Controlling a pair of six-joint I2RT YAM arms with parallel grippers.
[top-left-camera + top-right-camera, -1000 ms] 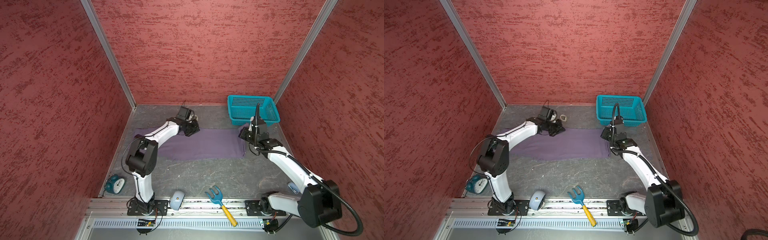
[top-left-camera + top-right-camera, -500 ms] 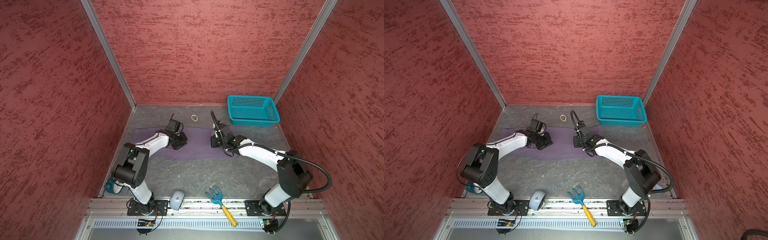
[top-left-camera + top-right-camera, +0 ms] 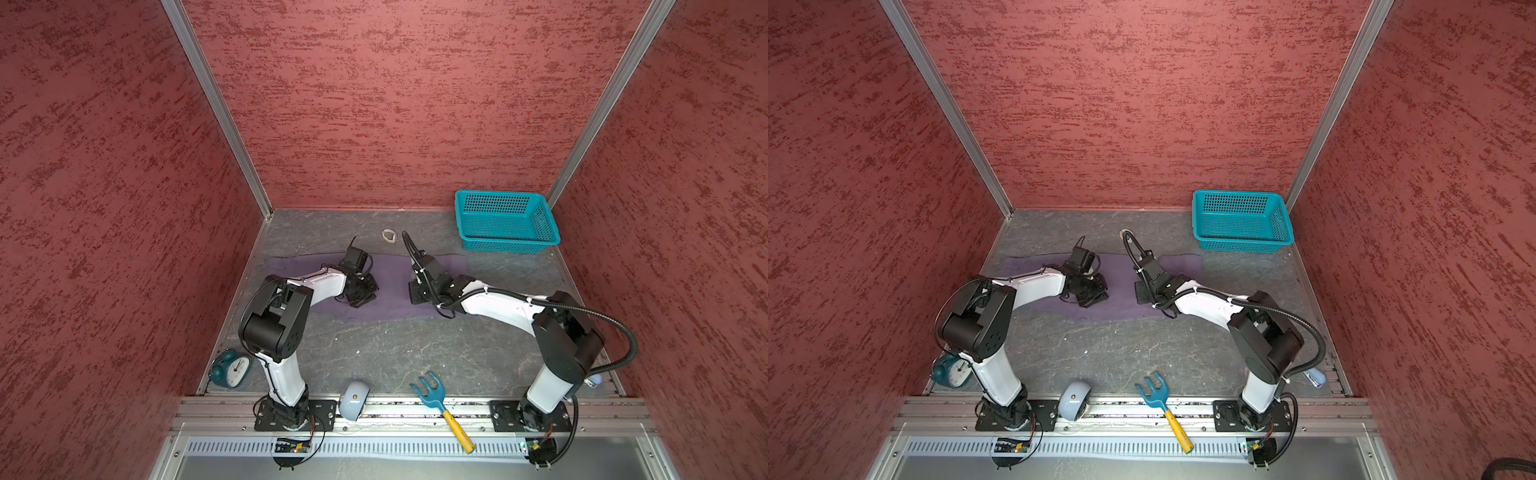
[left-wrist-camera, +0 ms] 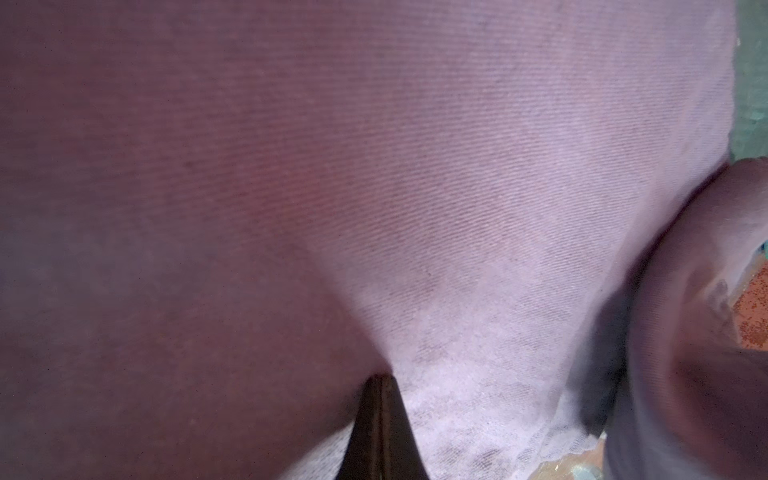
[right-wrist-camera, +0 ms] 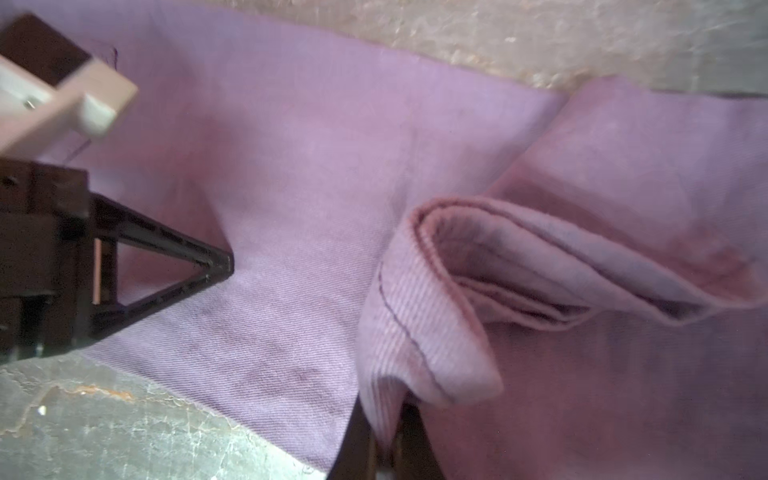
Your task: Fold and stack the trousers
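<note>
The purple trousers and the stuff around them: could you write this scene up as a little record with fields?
Trousers: purple cloth spread across the grey table, one hem lifted in a fold
Left gripper: shut, empty, its tips at the cloth
Right gripper: shut on the lifted hem
Basket: teal, far right corner, apart from the cloth
Near edge: clock, grey mouse, blue toy rake

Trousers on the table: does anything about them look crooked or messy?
Yes. The trousers lie mostly as a flat strip, but the end by the right pincer is doubled over in a rumpled roll, and the hem curls up where the pincer pinches it. The rest looks smooth and undamaged.
</note>
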